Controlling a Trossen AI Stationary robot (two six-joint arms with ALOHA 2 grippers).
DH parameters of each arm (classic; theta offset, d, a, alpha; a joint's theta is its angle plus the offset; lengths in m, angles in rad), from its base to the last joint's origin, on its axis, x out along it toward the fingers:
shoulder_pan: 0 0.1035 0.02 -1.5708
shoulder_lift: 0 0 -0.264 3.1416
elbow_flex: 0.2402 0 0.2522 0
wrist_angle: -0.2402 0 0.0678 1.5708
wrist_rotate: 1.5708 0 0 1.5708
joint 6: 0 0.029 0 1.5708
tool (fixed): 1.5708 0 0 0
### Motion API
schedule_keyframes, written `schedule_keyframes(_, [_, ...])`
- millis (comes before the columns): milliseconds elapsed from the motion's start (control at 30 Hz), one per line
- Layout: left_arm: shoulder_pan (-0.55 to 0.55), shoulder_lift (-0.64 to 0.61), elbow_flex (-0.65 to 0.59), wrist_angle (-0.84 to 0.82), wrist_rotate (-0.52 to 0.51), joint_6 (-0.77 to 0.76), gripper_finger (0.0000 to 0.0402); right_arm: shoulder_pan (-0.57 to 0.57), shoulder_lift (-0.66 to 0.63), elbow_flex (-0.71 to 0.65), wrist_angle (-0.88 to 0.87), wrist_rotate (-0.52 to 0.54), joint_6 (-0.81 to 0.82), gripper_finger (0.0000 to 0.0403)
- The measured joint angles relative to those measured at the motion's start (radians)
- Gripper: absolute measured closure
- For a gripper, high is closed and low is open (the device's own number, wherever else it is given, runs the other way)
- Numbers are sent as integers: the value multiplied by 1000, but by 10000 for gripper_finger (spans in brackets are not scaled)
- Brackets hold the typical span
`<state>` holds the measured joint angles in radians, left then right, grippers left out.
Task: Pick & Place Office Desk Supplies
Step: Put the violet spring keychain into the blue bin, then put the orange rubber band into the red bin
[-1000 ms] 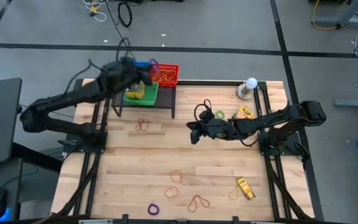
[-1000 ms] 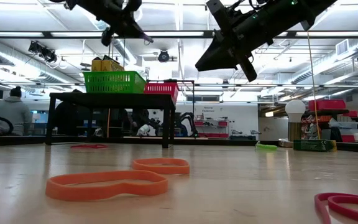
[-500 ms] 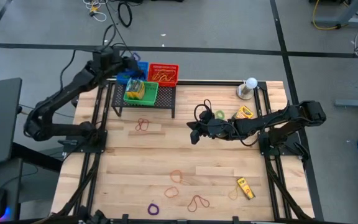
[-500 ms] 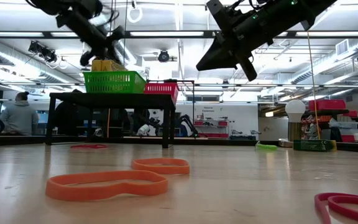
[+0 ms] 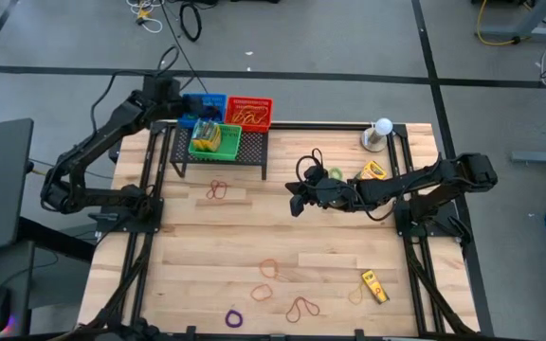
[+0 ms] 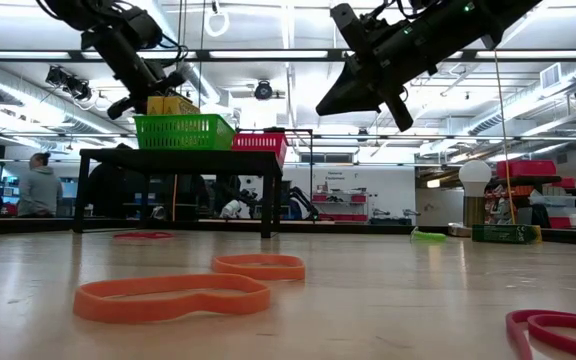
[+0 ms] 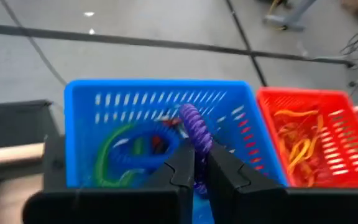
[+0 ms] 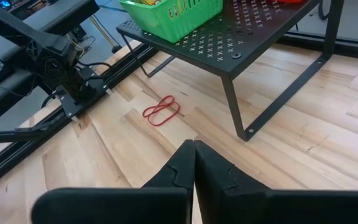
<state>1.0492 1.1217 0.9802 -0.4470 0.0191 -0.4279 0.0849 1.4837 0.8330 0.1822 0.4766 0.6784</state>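
1. My left claw (image 7: pixel 194 177) is up over the blue basket (image 7: pixel 92 99) at the far left end of the black rack (image 5: pixel 254 156), fingers pinched on a purple rubber band (image 7: pixel 197 127) that sticks up btw them.
2. Under it, inside the blue basket, there's a blue band (image 7: pixel 145 146) and a green band (image 7: pixel 107 155).
3. Next door: red basket (image 5: pixel 249 112) w/ orange/yellow bands in it, and a green basket (image 5: pixel 214 140) in front holding yellow boxes.
4. My right claw (image 8: pixel 193 165) hangs mid-table, above the wood, fingers clenched tight w/ nothing in them, pointing toward the rack.
5. Red band (image 8: pixel 161 110) lies on the table (image 5: pixel 188 246) just in front of the rack.
6. Near my right arm: green band (image 5: pixel 336 174) and a yellow crayon box (image 5: pixel 373 171), close together. White ball on its base (image 5: pixel 379 133) sits at the far right corner.
7. Near edge: second crayon box (image 5: pixel 374 285), a few orange/brown bands (image 5: pixel 269 269), and a purple band (image 5: pixel 234 317), all apart from each other.
8. Low cam: orange bands (image 6: pixel 173 295) up close, a person in the room bg at left.
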Motion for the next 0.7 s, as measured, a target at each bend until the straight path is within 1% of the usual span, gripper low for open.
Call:
schedule_keyframes(100, [-1, 0, 0, -21, -47, 8, 354, 0, 0, 0, 0, 0, -7, 394])
schedule_keyframes(300, [-1, 0, 0, -24, -52, 20, 299, 0, 0, 0, 0, 0, -14, 394])
schedule_keyframes(467, [-1, -11, 0, -24, -52, 30, 266, 0, 0, 0, 0, 0, -14, 394])
schedule_keyframes(600, [-1, -50, 0, -24, -53, 103, 257, 0, 0, 0, 0, 0, -14, 394])
schedule_keyframes(700, [-15, -110, 0, -24, -53, 155, 268, 0, 0, 0, 0, 0, -14, 394])
